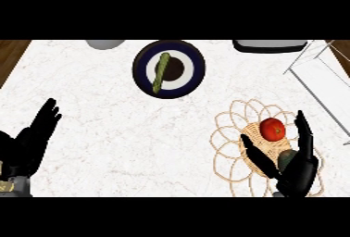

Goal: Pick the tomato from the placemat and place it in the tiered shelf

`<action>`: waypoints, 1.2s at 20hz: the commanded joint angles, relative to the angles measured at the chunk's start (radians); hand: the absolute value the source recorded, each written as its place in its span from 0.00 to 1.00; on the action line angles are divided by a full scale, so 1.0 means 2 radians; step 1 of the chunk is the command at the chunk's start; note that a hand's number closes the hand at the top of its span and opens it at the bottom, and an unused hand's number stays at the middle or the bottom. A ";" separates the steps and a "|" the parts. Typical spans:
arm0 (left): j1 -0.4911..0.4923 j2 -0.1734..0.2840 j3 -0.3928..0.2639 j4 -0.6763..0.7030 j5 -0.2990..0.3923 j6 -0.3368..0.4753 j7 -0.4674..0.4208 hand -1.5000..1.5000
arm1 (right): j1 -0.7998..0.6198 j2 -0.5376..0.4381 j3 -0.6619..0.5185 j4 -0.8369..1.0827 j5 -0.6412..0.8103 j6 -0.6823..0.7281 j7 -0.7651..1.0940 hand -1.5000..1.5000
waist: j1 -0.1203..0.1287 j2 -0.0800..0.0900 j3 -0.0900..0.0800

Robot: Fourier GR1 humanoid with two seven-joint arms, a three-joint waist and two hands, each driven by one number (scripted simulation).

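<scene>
right hand (pixel 295 164) wide open around tomato (pixel 272 129) on placemat (pixel 229 139), not gripping; left hand (pixel 31 139) open, resting near left; tiered shelf (pixel 321 78) far right

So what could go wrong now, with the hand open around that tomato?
The tomato is round and lies between the right robot hand's open fingers and thumb, so it might roll off the placemat as they close. A dark green thing lies by the palm and could get nudged. The tiered shelf has thin wire edges the tomato might clip.
</scene>
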 commanded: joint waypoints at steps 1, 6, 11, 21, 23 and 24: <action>0.017 0.001 0.008 0.029 -0.001 -0.004 -0.013 0.50 | 0.054 -0.031 0.017 -0.020 0.088 -0.055 0.092 0.00 | -0.002 0.003 -0.006; 0.014 0.007 0.007 0.016 -0.001 -0.008 0.001 0.50 | 0.102 -0.079 0.024 -0.004 0.175 -0.002 0.209 0.00 | 0.008 0.007 -0.007; 0.012 -0.001 -0.005 0.014 -0.010 -0.005 0.000 0.50 | 0.119 -0.141 0.034 -0.013 0.247 0.099 0.319 0.00 | 0.016 0.010 -0.009; 0.004 0.010 0.016 0.012 0.002 -0.021 0.008 0.50 | 0.003 -0.179 0.048 -0.152 0.390 0.367 0.636 0.00 | 0.015 0.003 -0.003; 0.002 -0.007 0.013 0.049 -0.010 -0.022 -0.020 0.50 | -0.027 -0.147 0.075 -0.159 0.413 0.398 0.668 0.00 | 0.012 0.004 -0.002; 0.018 0.007 0.034 0.047 0.002 -0.046 -0.035 0.50 | -0.024 -0.161 0.046 -0.162 0.383 0.416 0.653 0.00 | 0.011 0.004 -0.002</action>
